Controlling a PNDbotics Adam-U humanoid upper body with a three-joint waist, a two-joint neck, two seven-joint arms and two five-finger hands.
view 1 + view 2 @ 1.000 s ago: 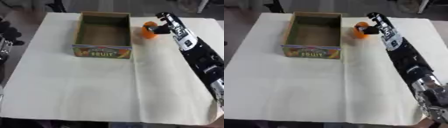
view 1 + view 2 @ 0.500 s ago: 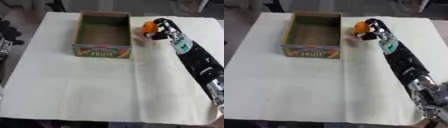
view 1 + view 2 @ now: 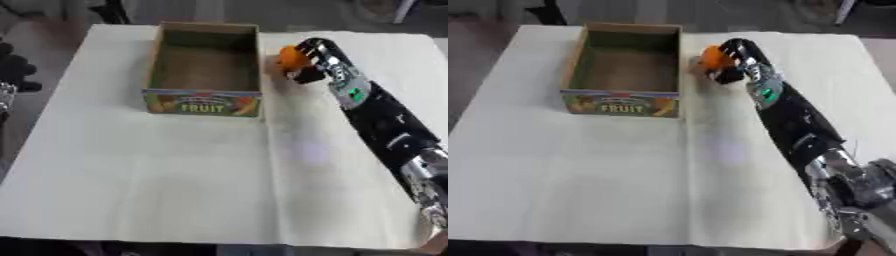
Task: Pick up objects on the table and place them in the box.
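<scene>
While the right hand (image 3: pixel 308 59) curls round an orange ball (image 3: pixel 290 58), the open box (image 3: pixel 206 63) stands just beside it.

My right arm (image 3: pixel 794 122) is mostly black along its length, a slim tapering casing with a small green marking (image 3: pixel 765 95) on the forearm and pale silver-white plating just above it near the wrist. Down by the lower corner the casing gives way to bare silver metal at a joint (image 3: pixel 846 175), shiny and rounded, with more silver links below it. My right hand (image 3: pixel 308 60) looks black with silver edges. At the left edge of the left eye view I can see a dark, knobbly part of my left hand (image 3: pixel 12 70) with a silver piece beneath it
</scene>
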